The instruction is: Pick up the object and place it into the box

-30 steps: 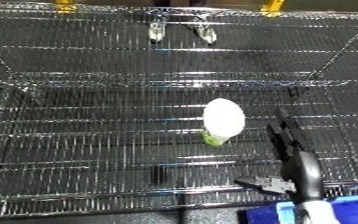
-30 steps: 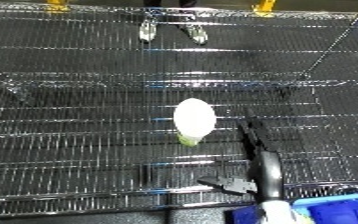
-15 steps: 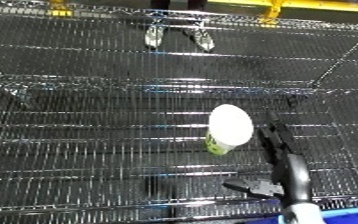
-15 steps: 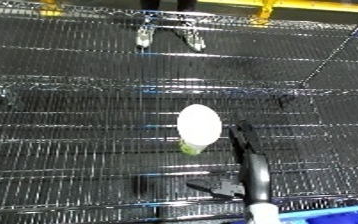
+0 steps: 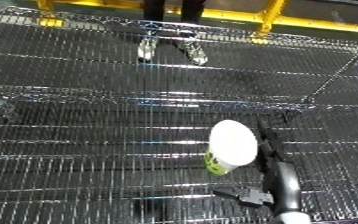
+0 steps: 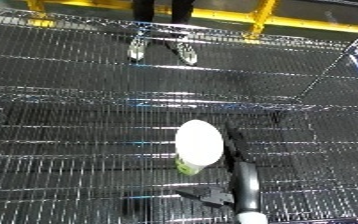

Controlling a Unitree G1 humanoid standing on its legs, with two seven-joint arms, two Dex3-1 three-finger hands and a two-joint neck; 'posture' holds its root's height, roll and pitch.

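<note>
The scene is viewed from the robot's head, steeply downward and toward 12 o'clock, by both eyes of one stereo camera. A wire shelf [image 5: 87, 150] is seen at close range, filling most of each view. Nearly the same field is shared; in the right eye view everything is shifted slightly toward 9 o'clock. A yellow rail [image 6: 300, 22] is taken in along the top edge.

Warehouse: wire shelving [image 5: 87, 150], yellow rails [image 5: 273, 17]

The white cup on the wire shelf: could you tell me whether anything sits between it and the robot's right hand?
Nothing visible does. The right hand is open, its straight fingers lying right beside the white cup on the wire shelf, with no other object between them.
</note>
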